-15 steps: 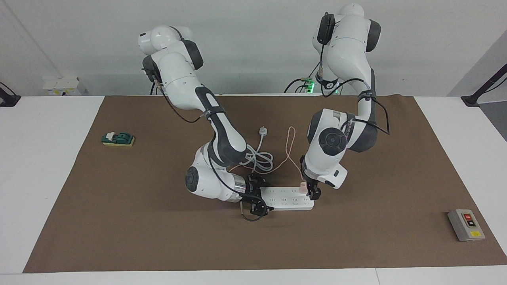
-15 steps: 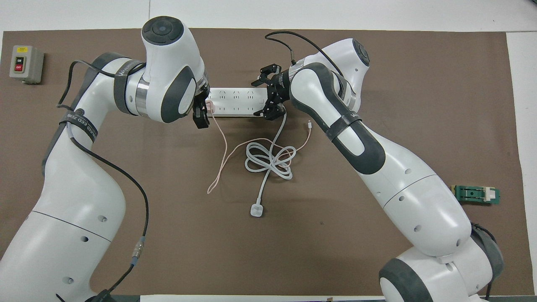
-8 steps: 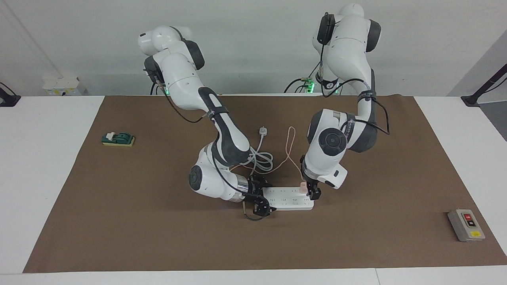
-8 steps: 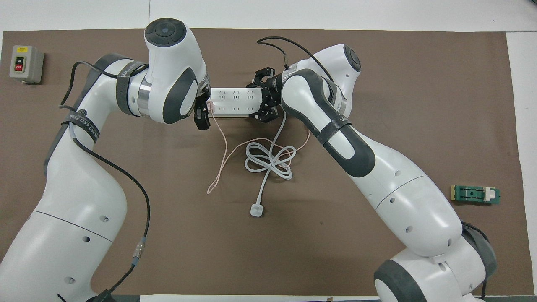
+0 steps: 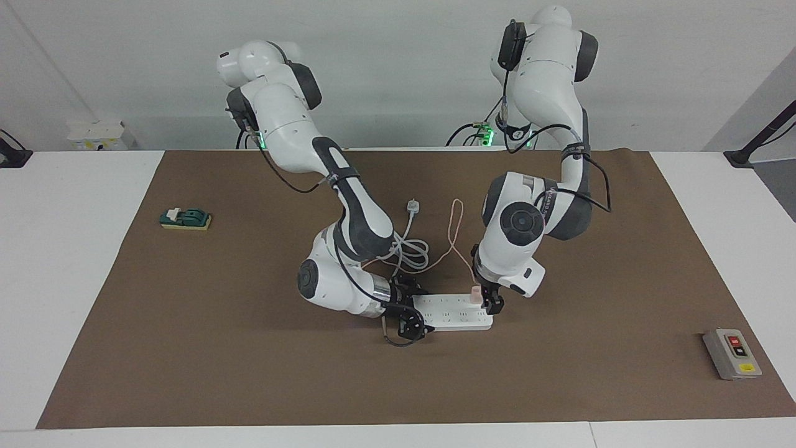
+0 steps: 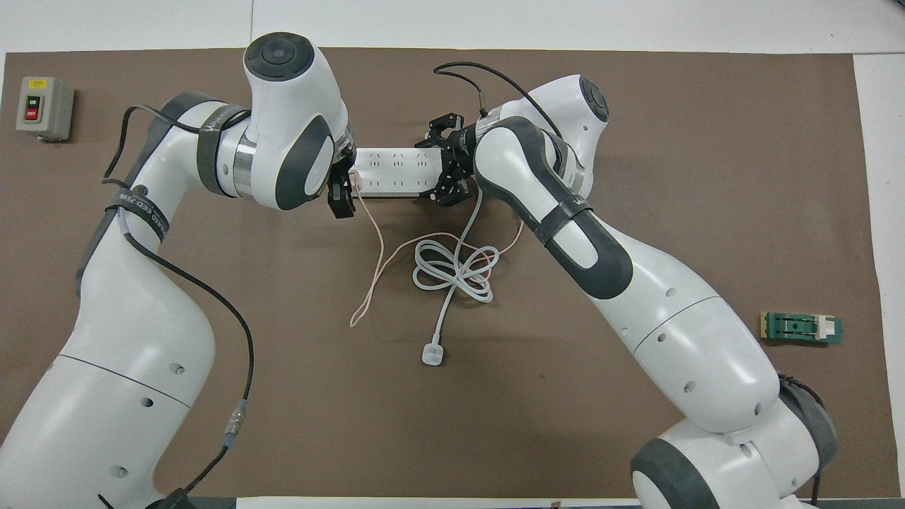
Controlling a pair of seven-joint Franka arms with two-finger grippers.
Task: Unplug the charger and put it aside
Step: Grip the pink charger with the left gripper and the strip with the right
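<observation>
The charger is a small pale pink cube plugged into the white power strip, at the strip's end toward the left arm. Its thin pink cable trails toward the robots. My left gripper points down right at the charger, and the arm's wrist hides part of it from above. My right gripper lies low and slanted at the strip's other end. It is closed on the strip, with one finger on each side of that end.
A white plug with a thick coiled cord lies nearer to the robots than the strip. A grey switch box sits toward the left arm's end. A green block sits toward the right arm's end.
The right arm has barely moved its gripper, and its fingers still flank the strip's end. The left gripper has stayed at the charger.
</observation>
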